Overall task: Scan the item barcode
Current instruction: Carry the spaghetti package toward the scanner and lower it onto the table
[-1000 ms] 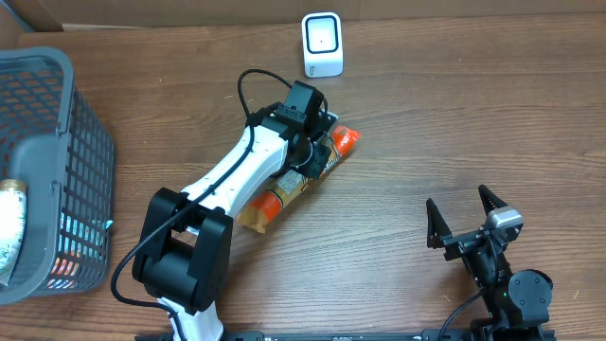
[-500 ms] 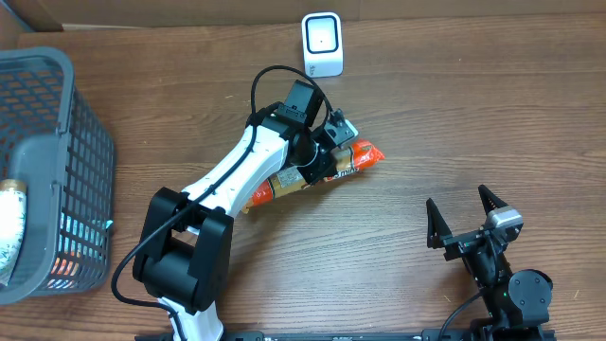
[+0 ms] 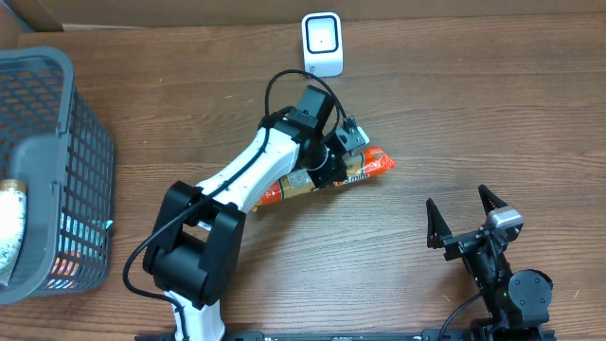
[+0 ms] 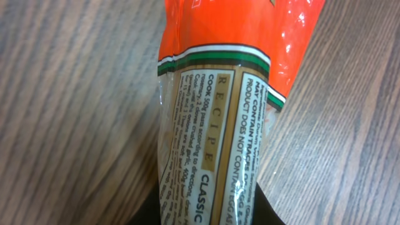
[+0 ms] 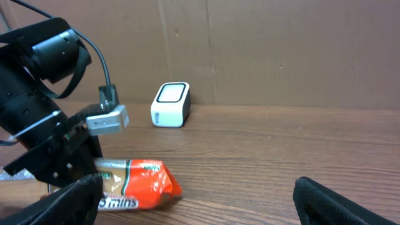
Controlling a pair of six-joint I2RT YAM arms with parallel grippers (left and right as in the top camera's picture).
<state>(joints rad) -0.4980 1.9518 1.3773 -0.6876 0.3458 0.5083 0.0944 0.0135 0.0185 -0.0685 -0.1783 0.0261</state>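
Over the last second my left gripper (image 3: 327, 163), clenched on the orange food packet (image 3: 367, 165), has swung it from a slant to nearly level and carried it rightward, low over the bench (image 3: 492, 104). It is still well apart from the barcode scanner (image 3: 322, 44), and I see only recipe print, no barcode, so I judge more turning is needed. My right gripper (image 3: 459, 213) waits spread wide.

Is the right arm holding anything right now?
No, the right gripper stands with jaws wide open and empty, well apart from the orange packet.
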